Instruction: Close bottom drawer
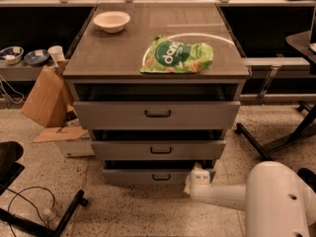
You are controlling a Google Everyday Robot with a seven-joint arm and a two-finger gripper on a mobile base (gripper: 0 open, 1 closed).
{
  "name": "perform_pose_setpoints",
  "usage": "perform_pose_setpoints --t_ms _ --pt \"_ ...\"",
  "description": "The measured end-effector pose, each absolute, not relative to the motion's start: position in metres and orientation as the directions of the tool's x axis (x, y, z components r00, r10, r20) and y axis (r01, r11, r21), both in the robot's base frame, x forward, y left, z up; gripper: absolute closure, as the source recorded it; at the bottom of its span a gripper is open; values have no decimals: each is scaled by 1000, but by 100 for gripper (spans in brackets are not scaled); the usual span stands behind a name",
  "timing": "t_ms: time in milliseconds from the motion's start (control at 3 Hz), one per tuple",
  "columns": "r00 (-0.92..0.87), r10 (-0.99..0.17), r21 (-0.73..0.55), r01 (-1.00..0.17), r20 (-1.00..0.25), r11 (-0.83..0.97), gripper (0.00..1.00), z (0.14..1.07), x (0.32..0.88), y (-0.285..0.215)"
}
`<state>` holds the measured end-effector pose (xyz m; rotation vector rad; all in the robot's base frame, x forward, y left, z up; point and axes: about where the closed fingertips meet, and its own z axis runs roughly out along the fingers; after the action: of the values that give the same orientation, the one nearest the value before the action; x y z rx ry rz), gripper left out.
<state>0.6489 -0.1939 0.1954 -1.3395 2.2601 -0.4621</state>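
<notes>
The bottom drawer [148, 176] is the narrowest grey front at the foot of the cabinet, with a small black bar handle [161, 177]. It stands a little way out, with a dark gap above it. My gripper [199, 176] sits at the end of the white arm [222, 195], against the right end of the bottom drawer's front. The mid-sized drawer [158, 149] and the tallest top drawer [157, 113] above it also stand partly out.
A green snack bag [177, 56] and a white bowl [111, 20] lie on the cabinet top. Cardboard [45, 98] leans at the cabinet's left. Black chair legs [44, 218] and a cable lie on the floor at lower left, another chair base [269, 144] at right.
</notes>
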Motion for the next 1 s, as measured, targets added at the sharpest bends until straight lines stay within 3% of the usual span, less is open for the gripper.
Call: perform_pose_setpoints --t_ms 333,1000 --pt "-432 -882 -515 -722 -187 462 41 210 620 -210" --pt "-519 -853 -542 -735 61 408 87 324 512 -317"
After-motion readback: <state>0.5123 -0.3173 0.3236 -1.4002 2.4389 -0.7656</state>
